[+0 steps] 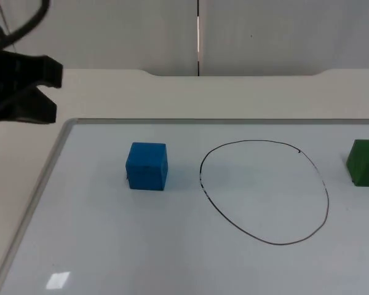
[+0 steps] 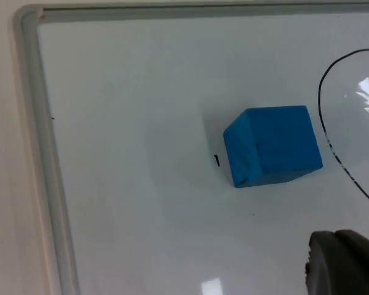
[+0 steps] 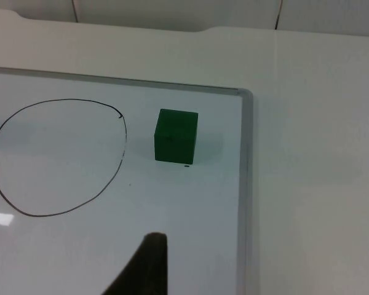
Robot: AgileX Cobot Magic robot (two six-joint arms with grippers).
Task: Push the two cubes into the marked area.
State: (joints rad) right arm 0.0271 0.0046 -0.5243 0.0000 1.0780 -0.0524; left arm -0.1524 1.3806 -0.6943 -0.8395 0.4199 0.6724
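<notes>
Blue cube lies right of the left gripper

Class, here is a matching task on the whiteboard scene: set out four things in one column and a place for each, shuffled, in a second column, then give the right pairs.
1. blue cube
2. green cube
3. drawn ring
4. left gripper

A. between the two cubes
B. at the whiteboard's right edge
C. above the whiteboard's far left corner
D. just left of the ring, outside it

Pairs: 1-D, 2-B, 3-A, 4-C

No legible text or labels anywhere.
</notes>
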